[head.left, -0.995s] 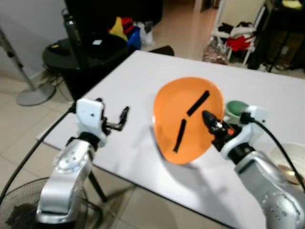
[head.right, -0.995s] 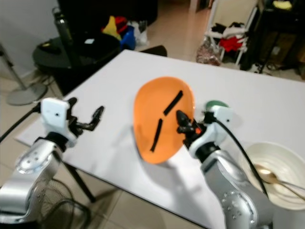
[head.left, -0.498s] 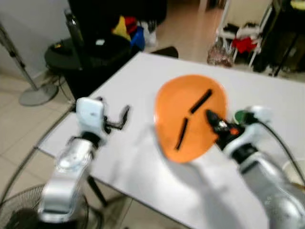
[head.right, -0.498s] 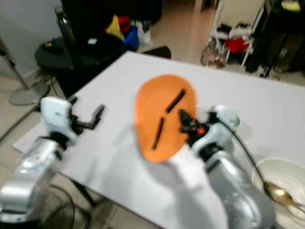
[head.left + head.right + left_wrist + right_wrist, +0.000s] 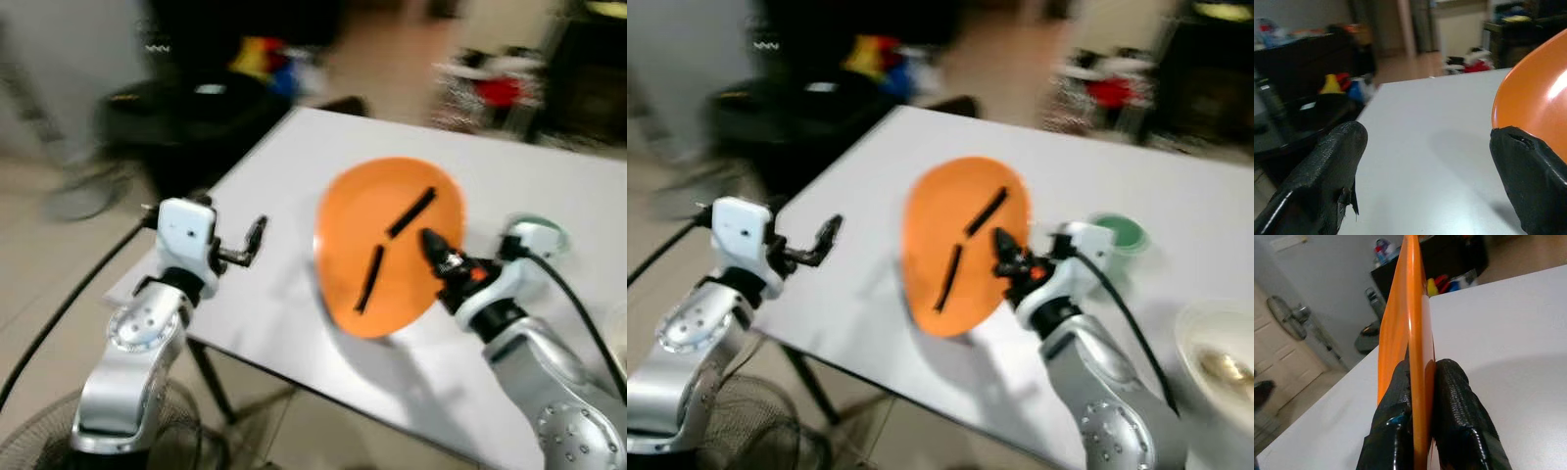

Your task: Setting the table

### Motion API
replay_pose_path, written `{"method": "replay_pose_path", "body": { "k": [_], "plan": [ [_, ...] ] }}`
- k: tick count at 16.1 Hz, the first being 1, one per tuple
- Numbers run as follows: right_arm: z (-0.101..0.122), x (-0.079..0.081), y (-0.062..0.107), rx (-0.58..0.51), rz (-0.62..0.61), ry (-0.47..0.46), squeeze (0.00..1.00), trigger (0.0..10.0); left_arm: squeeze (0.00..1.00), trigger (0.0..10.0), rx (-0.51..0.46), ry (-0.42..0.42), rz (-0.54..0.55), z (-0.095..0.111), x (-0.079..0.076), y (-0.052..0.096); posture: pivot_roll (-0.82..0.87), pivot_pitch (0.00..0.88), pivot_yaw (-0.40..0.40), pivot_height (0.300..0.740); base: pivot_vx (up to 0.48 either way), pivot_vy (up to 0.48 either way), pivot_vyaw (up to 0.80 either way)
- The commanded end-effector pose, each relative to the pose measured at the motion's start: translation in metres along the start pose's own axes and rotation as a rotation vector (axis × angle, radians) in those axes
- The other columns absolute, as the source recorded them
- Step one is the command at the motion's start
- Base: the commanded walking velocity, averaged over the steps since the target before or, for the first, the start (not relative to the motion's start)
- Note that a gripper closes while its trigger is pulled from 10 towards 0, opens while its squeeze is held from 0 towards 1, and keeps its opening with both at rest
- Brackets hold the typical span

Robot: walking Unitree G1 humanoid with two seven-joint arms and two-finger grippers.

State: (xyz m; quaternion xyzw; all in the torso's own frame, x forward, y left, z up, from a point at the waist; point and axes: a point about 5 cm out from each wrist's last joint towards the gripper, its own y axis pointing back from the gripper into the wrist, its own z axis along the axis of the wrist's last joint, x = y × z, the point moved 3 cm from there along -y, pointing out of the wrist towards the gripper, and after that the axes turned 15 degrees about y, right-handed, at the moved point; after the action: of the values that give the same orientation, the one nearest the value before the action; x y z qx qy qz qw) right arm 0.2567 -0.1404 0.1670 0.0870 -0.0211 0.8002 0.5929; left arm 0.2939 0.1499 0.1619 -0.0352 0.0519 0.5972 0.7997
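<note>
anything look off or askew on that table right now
The orange plate is the odd one: it stands tilted on edge above the white table instead of lying flat, because the right claw pinches its rim. The left claw hovers open beside it. Nothing looks spilled or broken.

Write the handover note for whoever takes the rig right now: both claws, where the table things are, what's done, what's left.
Right claw: shut on the rim of the orange plate, holding it tilted up on edge above the white table. The right wrist view shows the fingers pinching the rim from both sides.
Left claw: open, holding nothing, over the table's near left part.
On the table: green cup just behind the right wrist; white bowl with a spoon at the far right.
Done: plate is gripped and lifted.
Left: lay the plate flat at its place, release it, then arrange the rest.
</note>
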Motion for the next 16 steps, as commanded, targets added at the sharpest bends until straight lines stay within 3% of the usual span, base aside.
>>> {"method": "replay_pose_path", "body": {
  "k": [1,4,7,10,13,16],
  "plan": [
    [0.014,-0.005,0.003,-0.064,-0.031,0.021,0.0,10.0,0.0,10.0,-0.006,-0.028,-0.026,0.002,-0.008,-0.004,0.04,0.0,0.079,0.74,0.0,-0.48,0.0],
    [0.013,-0.007,0.003,-0.058,-0.047,0.007,0.0,10.0,0.0,10.0,-0.005,-0.017,-0.033,0.001,-0.009,-0.005,0.04,0.0,0.08,0.74,0.0,-0.48,0.0],
    [0.01,-0.007,0.001,-0.046,-0.047,-0.048,0.0,10.0,0.0,10.0,0.004,0.0,-0.058,0.001,-0.013,-0.004,0.04,0.0,0.081,0.74,0.0,0.0,0.0],
    [-0.003,-0.006,0.001,0.019,-0.016,-0.195,0.0,10.0,0.0,10.0,0.046,0.011,-0.178,-0.004,-0.026,0.0,0.05,0.0,0.079,0.74,0.0,0.0,0.0],
    [-0.018,-0.005,0.009,0.079,0.011,-0.284,0.0,10.0,0.0,10.0,0.085,0.019,-0.253,-0.008,-0.032,0.005,0.05,0.0,0.082,0.74,0.0,0.0,0.0],
    [-0.026,-0.014,0.018,0.101,-0.047,-0.367,0.0,10.0,0.0,10.0,0.13,0.04,-0.337,-0.013,-0.04,0.011,0.04,0.0,0.088,0.74,0.0,0.0,0.0]
  ]
}}
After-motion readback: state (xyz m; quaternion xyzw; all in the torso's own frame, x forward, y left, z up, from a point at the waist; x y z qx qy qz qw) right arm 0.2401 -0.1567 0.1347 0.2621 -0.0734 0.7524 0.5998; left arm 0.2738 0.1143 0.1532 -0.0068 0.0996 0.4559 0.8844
